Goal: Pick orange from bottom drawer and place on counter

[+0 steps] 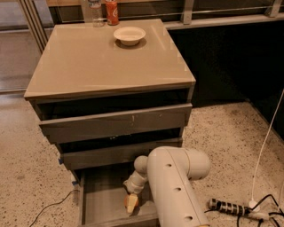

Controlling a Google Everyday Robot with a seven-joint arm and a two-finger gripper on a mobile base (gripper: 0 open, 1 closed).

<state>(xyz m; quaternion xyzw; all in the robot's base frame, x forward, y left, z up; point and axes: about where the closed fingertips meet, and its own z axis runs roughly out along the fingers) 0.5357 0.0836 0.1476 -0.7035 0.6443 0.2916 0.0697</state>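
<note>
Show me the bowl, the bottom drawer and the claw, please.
bowl (129, 34): camera view, its bare inside.
bottom drawer (102, 196): camera view, bare grey floor.
claw (131, 204): camera view, its tip, down inside the bottom drawer.

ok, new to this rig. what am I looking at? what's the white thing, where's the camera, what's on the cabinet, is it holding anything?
There is one camera view, looking down at a grey cabinet; where the camera is mounted isn't on record. The big white tube in the foreground is the robot's single arm. Its gripper is down inside the open bottom drawer, the lowest of three. On the counter, the glossy beige top, a white bowl sits near the back, with a red can and a clear bottle at the far edge. I can't make out the orange, so I can't say whether anything is held. A power strip lies on the floor to the right.
</note>
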